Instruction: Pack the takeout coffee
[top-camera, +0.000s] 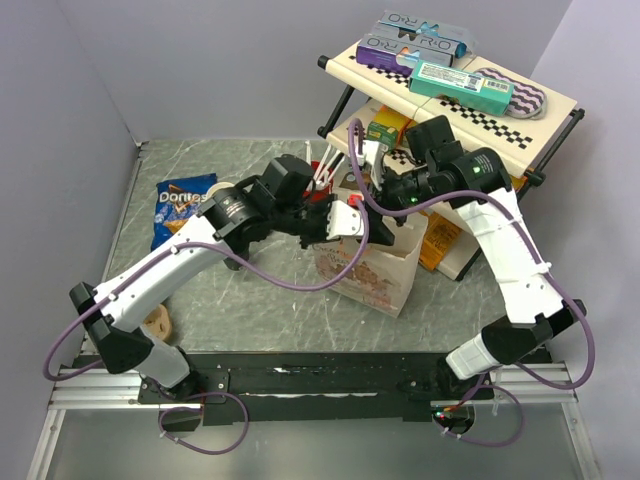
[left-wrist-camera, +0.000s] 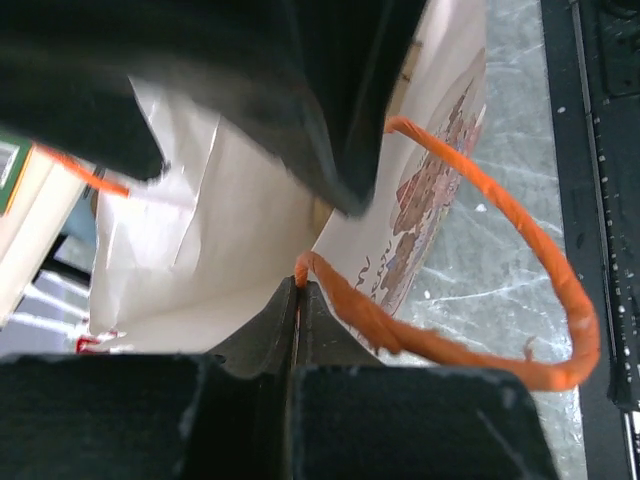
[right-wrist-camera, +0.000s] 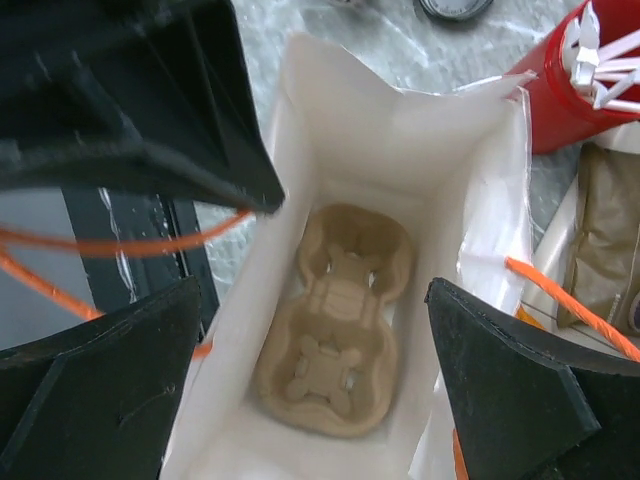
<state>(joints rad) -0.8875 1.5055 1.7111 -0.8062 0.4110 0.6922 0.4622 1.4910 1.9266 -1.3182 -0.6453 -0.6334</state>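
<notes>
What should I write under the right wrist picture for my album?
Open right gripper over a white bag with an empty cup tray inside.

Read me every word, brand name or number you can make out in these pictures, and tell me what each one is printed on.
"Doritos": blue chip bag on the table.
"OREO": blue packs on the top shelf, only partly legible.
Teal box on that shelf: print too small to read.
Paper bag: printed pattern, too blurred to read.
No numbers can be read.
</notes>
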